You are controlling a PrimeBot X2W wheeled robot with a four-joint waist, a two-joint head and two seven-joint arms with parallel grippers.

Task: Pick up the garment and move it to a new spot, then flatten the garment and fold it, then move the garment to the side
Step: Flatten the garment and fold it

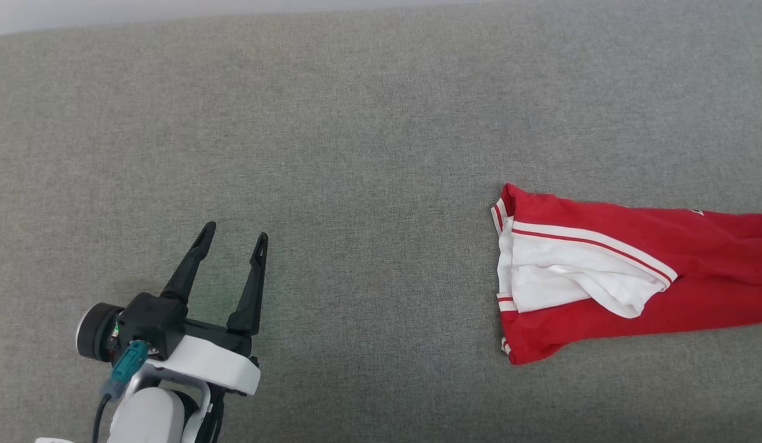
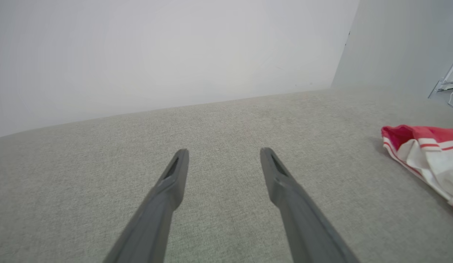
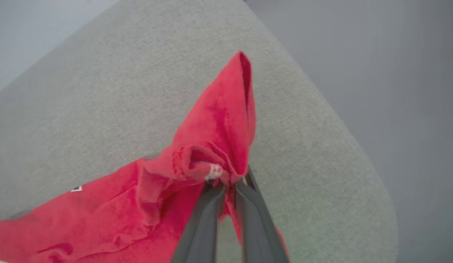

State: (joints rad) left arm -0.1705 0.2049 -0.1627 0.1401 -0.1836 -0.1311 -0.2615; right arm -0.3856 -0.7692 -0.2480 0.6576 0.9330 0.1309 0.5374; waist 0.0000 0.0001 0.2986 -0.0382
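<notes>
The left gripper (image 1: 235, 232) is held low over the grey fabric surface (image 1: 356, 135). Its pale forearm is angled up from the lower edge of the head view, and its two dark fingers are spread wide with nothing between them. The garment (image 1: 694, 271) is laid on the surface well apart to that gripper's right, with its white section and striped trim turned toward it. The right gripper (image 3: 229, 186) is clamped on a bunched red fold of the garment. The fold is drawn up into a peak just beyond its fingertips, and the rest of the cloth trails off to its left.
</notes>
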